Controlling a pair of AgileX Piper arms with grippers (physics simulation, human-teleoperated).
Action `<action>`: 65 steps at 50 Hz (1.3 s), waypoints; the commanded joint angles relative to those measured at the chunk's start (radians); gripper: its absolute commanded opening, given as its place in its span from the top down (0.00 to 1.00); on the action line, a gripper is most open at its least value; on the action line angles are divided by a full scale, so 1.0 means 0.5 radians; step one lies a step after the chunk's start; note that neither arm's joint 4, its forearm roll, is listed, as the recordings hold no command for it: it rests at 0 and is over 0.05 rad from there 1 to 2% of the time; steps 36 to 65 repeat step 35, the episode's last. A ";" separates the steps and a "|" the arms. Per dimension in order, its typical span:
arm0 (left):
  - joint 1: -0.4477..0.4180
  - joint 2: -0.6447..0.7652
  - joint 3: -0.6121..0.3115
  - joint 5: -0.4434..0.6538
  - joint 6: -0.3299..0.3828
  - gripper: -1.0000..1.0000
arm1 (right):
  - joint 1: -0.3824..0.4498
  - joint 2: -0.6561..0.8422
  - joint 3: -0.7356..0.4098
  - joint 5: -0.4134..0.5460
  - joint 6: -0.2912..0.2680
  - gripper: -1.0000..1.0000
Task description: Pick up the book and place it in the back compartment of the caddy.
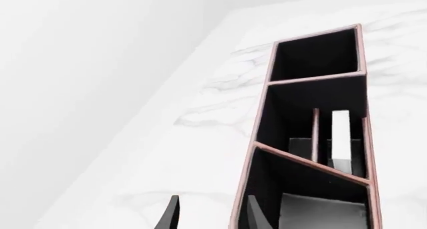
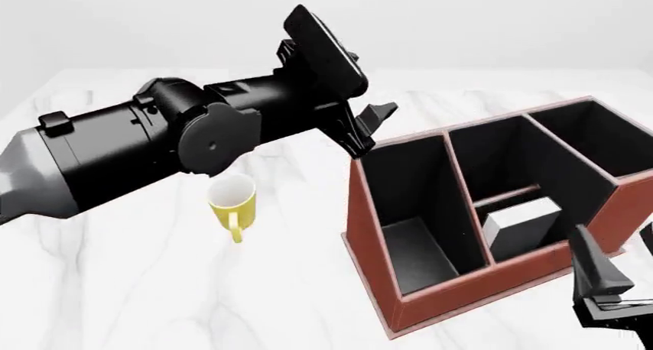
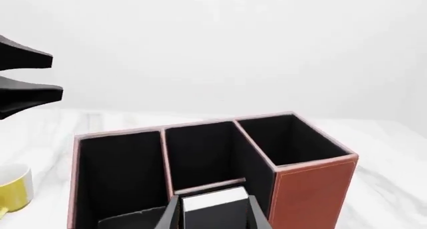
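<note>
step: release & retreat | book (image 2: pixel 522 221) sits in the caddy's (image 2: pixel 372 212) small near cell (by the low wall) | right hand (image 3: pixel 208 214) straddles it, seemingly spread, not gripping | left hand (image 2: pixel 369 124) hovers released | we lift the right straight up, clear of the divider.

You will find nothing to read here: no words, numbers, brands or signs. The book (image 2: pixel 522 221) shows you only blank white page edges, and the caddy (image 2: pixel 449 300) walls and yellow mug (image 2: pixel 232 201) are plain. The arm housings you see carry no legible marking either.
</note>
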 commanded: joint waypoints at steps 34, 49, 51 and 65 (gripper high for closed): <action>0.151 -0.214 0.559 -0.398 -0.146 0.00 | -0.334 -0.380 -4.267 0.952 -0.277 0.00; 0.168 -0.220 0.586 -0.435 -0.152 0.00 | -0.382 -0.380 -4.395 0.934 -0.316 0.00; 0.168 -0.220 0.586 -0.435 -0.152 0.00 | -0.382 -0.380 -4.395 0.934 -0.316 0.00; 0.168 -0.220 0.586 -0.435 -0.152 0.00 | -0.382 -0.380 -4.395 0.934 -0.316 0.00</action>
